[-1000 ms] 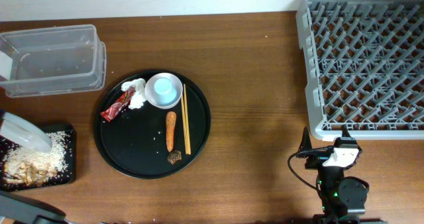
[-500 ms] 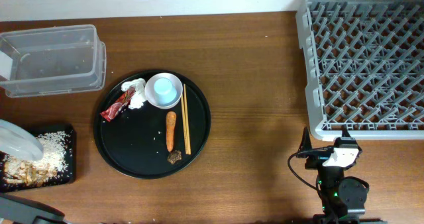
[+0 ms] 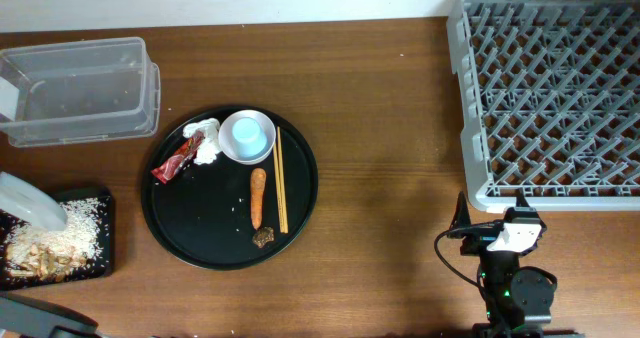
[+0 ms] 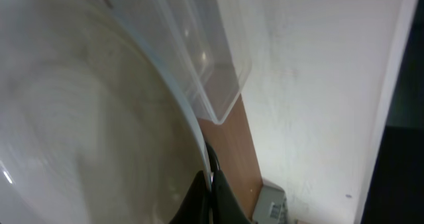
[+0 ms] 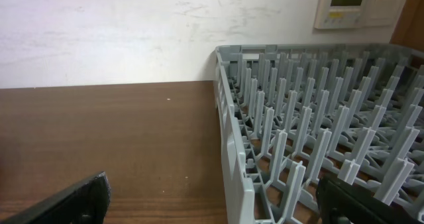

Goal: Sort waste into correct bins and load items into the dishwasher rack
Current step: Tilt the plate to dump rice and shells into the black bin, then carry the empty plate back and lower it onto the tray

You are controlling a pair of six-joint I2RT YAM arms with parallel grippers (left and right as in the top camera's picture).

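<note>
Where the left gripper [image 4: 211, 192] appears in the left wrist view, its dark fingers are closed on the rim of the white round plate [image 4: 79, 118], which fills most of that view. Seen from overhead, the plate [image 3: 30, 200] is held tilted above the back left part of the flat black rectangular tray [image 3: 104, 261]. This tray sits at the front left edge of the wooden table [image 3: 400, 128] and contains pale rice scraps [image 3: 85, 220] and brownish scraps.

The clear plastic tub [image 3: 80, 88] stands at the back left corner of the table.

The right gripper [image 5: 212, 184] rests near the front edge, right of centre. Its jaws stand wide apart and hold nothing. It faces the grey dishwasher rack [image 5: 298, 138], which occupies the back right corner.

The round black tray [image 3: 165, 238] lies left of centre and carries the following:
- The light blue cup [image 3: 246, 133] sits inside the small white bowl [image 3: 247, 159], at the back.
- The crumpled white tissue [image 3: 205, 143] touches the bowl's left side.
- The red snack wrapper [image 3: 172, 165] lies just left of the tissue, near the tray's left rim.
- The two wooden chopsticks [image 3: 279, 178] lie side by side, just right of the bowl.
- The orange carrot piece [image 3: 257, 196] lies just left of the chopsticks.
- The brown food lump [image 3: 263, 237] lies in front of the carrot.
</note>
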